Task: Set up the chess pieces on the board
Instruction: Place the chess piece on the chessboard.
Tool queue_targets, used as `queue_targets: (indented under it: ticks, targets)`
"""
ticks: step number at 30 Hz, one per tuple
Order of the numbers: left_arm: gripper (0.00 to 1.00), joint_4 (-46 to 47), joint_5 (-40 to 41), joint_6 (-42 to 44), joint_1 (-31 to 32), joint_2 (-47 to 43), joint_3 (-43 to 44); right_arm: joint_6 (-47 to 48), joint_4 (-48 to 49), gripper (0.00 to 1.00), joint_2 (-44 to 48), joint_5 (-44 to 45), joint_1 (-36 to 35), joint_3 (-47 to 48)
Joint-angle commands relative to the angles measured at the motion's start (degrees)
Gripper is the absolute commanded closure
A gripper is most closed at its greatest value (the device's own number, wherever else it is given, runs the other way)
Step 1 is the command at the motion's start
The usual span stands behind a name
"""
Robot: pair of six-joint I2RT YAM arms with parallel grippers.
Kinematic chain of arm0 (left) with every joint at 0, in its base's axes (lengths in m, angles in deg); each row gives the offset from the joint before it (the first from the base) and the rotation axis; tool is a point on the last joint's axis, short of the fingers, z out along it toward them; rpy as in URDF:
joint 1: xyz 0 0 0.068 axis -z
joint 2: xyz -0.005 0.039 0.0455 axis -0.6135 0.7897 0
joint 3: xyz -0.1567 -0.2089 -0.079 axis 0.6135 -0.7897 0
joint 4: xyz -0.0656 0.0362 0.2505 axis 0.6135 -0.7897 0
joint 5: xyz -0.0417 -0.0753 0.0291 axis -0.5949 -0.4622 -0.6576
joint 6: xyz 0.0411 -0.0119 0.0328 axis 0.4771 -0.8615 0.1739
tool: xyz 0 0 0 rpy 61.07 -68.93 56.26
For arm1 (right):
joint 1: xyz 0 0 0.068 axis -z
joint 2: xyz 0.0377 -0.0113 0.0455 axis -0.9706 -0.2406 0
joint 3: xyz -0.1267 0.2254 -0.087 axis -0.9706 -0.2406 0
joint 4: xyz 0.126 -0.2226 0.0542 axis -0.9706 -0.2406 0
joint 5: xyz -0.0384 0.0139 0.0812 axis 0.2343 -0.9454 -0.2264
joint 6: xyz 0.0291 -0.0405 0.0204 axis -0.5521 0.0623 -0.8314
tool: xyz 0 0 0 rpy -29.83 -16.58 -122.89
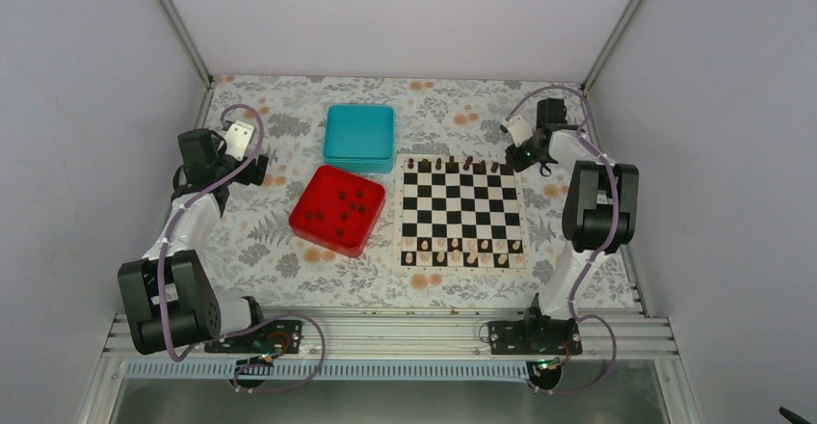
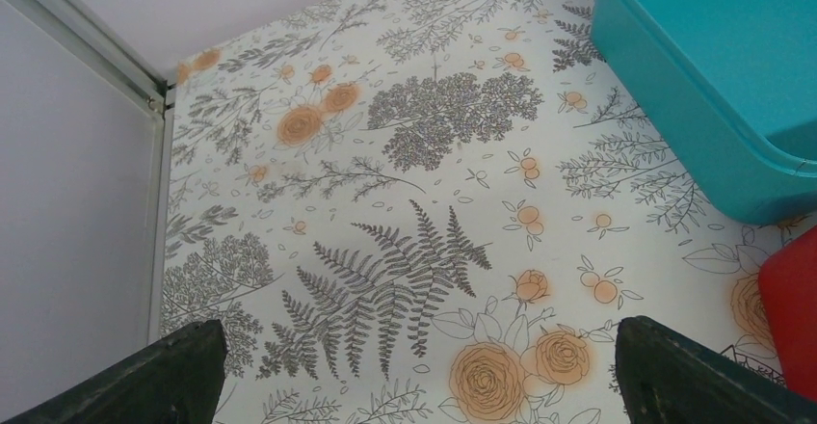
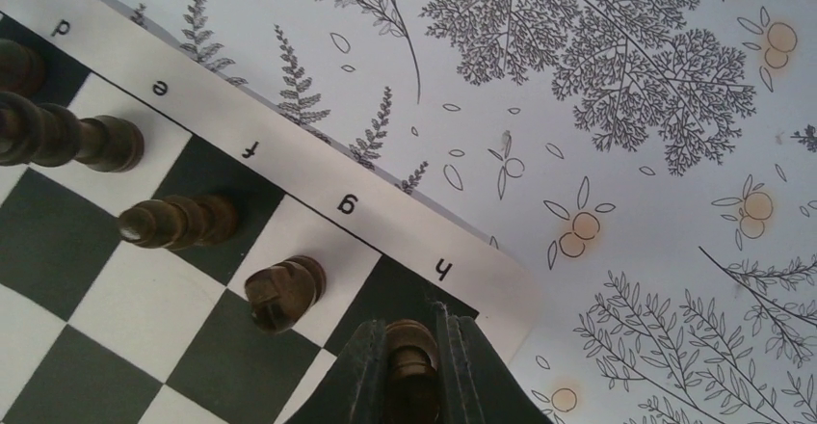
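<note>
- Right wrist view: right gripper (image 3: pixel 412 371) narrow, fingers (image 3: pixel 364 378) pinching one dark piece (image 3: pixel 412 345), upright btwn them.
- Straight below gripper: black corner sq by the "h" mark on the board (image 3: pixel 299 175). Can't tell if the piece's base touches yet.
- To gripper's left, same row: other chess pieces (image 3: pixel 282 292) on g, f, e, one per sq.
- Judgement: R arm only needs a short drop & release. Piece's long axis is vertical, no turn needed.
- Left gripper (image 2: pixel 419 337) spread wide, holding nothing, over floral table (image 2: pixel 385 154). Teal box (image 2: pixel 713 67) ahead-right, red tray (image 2: pixel 795 308) just to its right.
- More dark pieces lie in that tray, so L arm looks nearer for the next pick.
</note>
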Motion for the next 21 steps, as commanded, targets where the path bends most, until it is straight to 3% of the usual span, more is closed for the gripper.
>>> queue_targets:
  ticks: [1,21]
  targets:
    - [0.00,1.7,-0.1,-0.8,-0.7,-0.5,-0.8,0.5,2.7,0.96,-1.9,0.5,0.7,-1.5]
    - [0.00,1.7,-1.1,-0.8,-1.1,-0.3,-1.1,0.7,2.6,0.96,-4.4,0.5,0.7,-1.2]
